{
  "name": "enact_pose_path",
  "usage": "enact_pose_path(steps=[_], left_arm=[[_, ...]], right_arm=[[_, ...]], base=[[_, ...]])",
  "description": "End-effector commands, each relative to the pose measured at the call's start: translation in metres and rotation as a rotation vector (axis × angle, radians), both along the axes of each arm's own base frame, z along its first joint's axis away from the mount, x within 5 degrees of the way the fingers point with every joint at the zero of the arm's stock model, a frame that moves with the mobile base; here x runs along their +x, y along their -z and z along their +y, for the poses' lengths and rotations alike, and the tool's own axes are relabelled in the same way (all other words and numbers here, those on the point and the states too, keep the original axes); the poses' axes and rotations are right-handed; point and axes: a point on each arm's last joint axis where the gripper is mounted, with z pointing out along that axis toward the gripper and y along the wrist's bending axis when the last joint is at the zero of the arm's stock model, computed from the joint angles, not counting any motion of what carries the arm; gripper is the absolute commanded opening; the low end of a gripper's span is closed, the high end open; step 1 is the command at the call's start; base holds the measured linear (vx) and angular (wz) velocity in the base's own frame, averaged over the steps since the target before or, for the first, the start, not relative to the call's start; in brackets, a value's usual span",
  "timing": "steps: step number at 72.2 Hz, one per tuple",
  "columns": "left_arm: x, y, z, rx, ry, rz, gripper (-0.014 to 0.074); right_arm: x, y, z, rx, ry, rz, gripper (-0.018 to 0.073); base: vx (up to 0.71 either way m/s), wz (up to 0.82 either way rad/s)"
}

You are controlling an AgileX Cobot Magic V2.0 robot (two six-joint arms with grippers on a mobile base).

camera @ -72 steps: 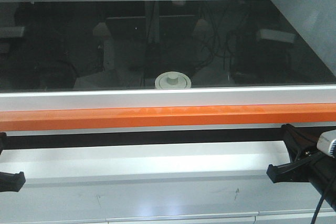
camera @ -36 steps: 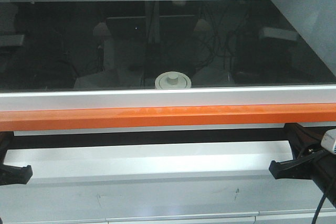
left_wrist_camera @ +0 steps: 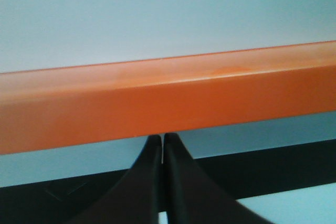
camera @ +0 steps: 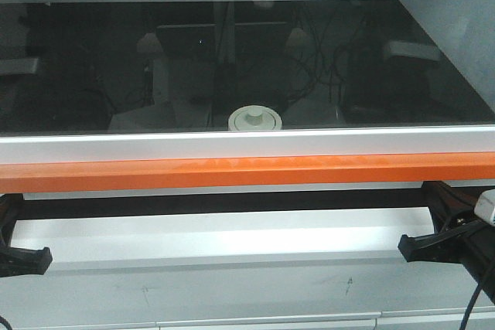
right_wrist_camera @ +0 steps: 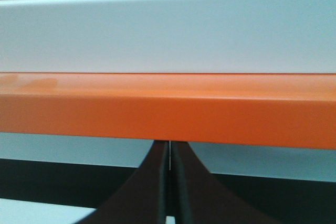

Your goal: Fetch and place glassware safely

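Most of the jar (camera: 254, 119) hides behind white frame (camera: 348, 143).

Jar (camera: 254, 119) behind rail (camera: 247, 171), left gripper (left_wrist_camera: 163, 141) and right gripper (right_wrist_camera: 169, 145) under rail

1. The jar (camera: 254, 119) has a creamy white lid.
2. The table top (camera: 77, 59) is shiny black, with pale grey patches on it.
3. The long bar (camera: 247, 171) is plain bright orange.
4. The strip (camera: 247, 143) above the bar is white.
5. The left gripper (left_wrist_camera: 161, 139) and the right gripper (right_wrist_camera: 169, 144) are both black.
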Motion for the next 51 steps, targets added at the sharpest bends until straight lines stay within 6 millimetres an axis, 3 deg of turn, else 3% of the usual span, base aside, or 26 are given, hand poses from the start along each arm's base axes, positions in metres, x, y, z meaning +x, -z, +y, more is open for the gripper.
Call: enact_pose_path(steps=[1, 51], left_arm=[[0.005, -0.012, 0.0, -0.044, -0.008, -0.125, -0.0007], [0.008, -0.012, 0.0, -0.041, -0.007, -0.14, -0.0007]], right_arm=[[0.004, -0.018, -0.001, 0.015, 0.012, -0.141, -0.0001], [0.015, -0.008, -0.001, 0.025, 0.036, -0.16, -0.0001]], base=[[0.0, 0.0], [0.0, 0.0]])
